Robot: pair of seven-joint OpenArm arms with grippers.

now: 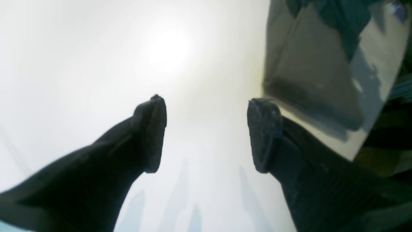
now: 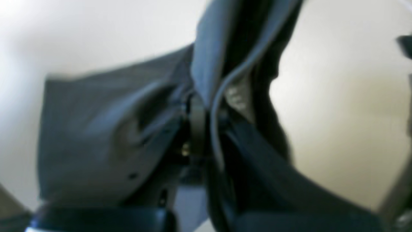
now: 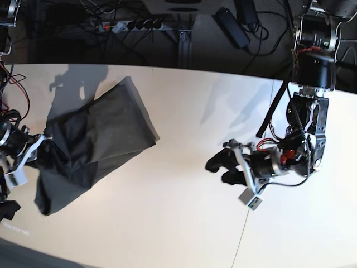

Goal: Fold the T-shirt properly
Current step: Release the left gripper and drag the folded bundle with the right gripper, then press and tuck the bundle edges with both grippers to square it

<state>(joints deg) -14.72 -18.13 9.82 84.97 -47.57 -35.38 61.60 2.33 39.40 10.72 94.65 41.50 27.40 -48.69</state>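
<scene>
right pincer clamps t-shirt edge, lifting it off table to drag fold over. left pincer wide, empty, well apart, waiting.

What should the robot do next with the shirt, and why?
Probably bring the open, empty left gripper across to grab a free edge of the T-shirt. The right gripper is shut on the bunched cloth, and one gripper likely cannot spread it flat.
</scene>
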